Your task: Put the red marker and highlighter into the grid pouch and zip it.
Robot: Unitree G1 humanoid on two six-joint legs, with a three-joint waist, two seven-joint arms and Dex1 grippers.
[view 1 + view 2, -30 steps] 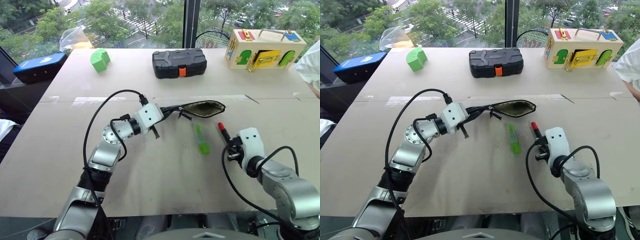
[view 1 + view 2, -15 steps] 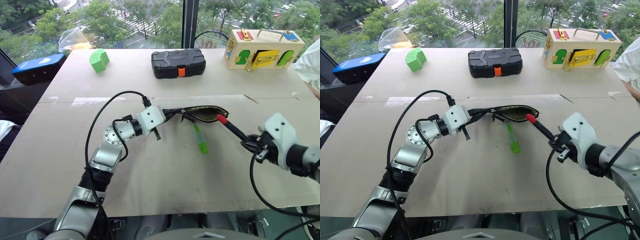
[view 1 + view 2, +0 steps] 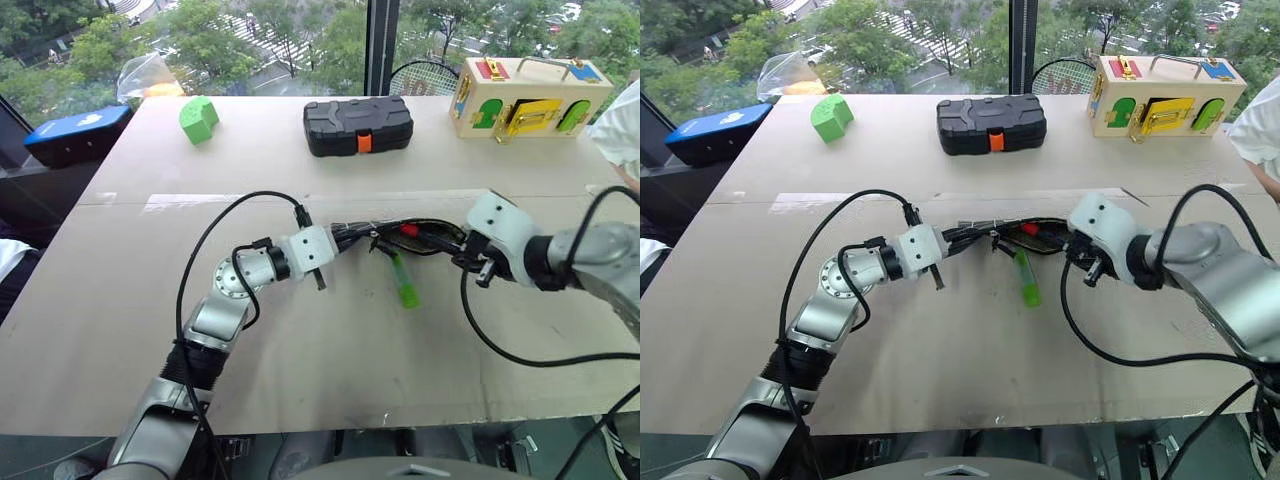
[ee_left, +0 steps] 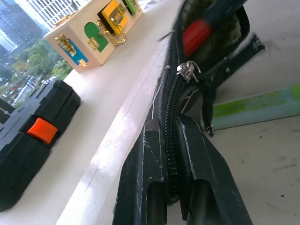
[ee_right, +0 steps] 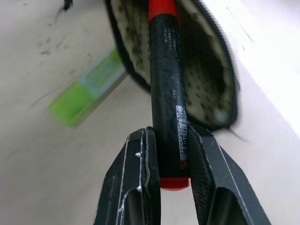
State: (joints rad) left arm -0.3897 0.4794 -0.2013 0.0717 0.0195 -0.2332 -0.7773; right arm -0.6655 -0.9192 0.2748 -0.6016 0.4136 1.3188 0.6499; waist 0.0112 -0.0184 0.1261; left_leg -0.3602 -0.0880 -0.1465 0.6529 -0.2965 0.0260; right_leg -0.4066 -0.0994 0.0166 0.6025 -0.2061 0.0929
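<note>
The grid pouch [image 3: 432, 236] lies open-mouthed at the table's middle, its speckled lining [image 5: 206, 79] showing. My left gripper [image 3: 340, 238] is shut on the pouch's zipper edge [image 4: 171, 93], just behind the zipper pull [image 4: 187, 70]. At the pouch's right side, my right gripper [image 3: 463, 252] is shut on the red marker [image 5: 166, 93] near its red rear end. The marker's red cap [image 3: 408, 229] is inside the pouch mouth. The highlighter [image 3: 403, 280] lies on the table just in front of the pouch, touched by neither gripper.
At the table's far side stand a black hard case with an orange latch [image 3: 358, 125], a green block [image 3: 199, 118] and a wooden latch box [image 3: 525, 97]. A blue object [image 3: 78, 135] sits off the far left corner. A person's white sleeve [image 3: 620, 125] shows at the right edge.
My right gripper lifted the red marker off the table and carried it left to the pouch; the red cap has gone into the mouth. The left gripper kept its hold on the pouch.
</note>
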